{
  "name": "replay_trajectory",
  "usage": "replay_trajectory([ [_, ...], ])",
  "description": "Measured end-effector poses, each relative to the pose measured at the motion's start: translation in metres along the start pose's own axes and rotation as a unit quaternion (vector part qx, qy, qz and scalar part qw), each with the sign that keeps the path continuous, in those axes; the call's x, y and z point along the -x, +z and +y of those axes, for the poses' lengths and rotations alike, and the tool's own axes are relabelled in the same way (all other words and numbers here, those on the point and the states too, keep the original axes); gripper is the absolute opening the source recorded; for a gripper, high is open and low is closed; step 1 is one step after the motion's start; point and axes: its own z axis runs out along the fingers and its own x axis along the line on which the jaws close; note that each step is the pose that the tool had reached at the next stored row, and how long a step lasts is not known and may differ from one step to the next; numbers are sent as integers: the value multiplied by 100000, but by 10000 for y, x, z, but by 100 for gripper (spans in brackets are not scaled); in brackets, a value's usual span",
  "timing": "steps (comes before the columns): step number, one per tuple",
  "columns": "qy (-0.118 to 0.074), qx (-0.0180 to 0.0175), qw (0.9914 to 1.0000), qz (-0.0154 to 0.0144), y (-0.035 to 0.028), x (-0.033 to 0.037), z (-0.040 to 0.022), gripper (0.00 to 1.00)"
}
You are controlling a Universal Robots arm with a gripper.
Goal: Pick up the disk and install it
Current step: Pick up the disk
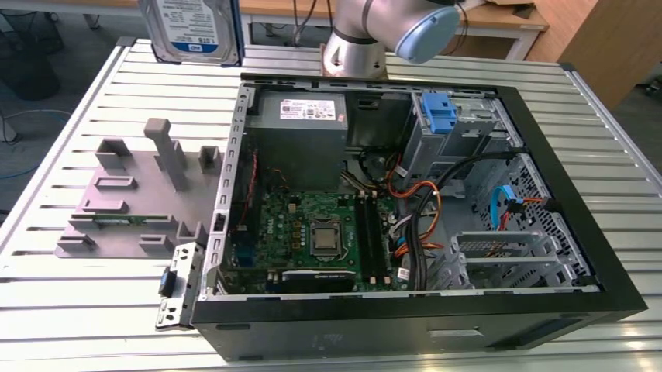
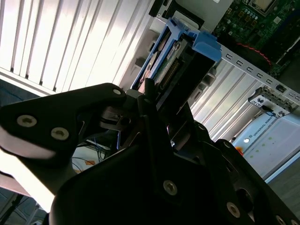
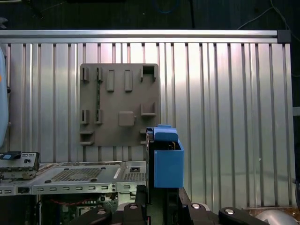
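Note:
The disk hangs upright high over the slatted table, at the exterior view's far left beyond the open computer case. Its white-and-blue label faces the exterior camera and a blue caddy edges it. In the second wrist view my gripper is shut on the disk, with black fingers pressed to its sides. In the first wrist view the disk's blue caddy end sticks out from the gripper, above the table and the case's edge.
Inside the case lie the motherboard, a grey power-supply box and a drive bay with a blue bracket. A grey fixture plate with upright posts sits on the table beside the case. The arm's base stands behind the case.

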Motion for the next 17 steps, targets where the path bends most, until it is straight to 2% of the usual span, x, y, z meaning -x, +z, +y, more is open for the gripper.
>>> replay_trajectory([
  [4, 1, 0, 100000, 0, 0, 1, -31, 35],
  [5, 0, -3, 100000, -3, 1, 3, -89, 35],
  [17, -1, -3, 100000, -1, 1, 4, -121, 35],
])
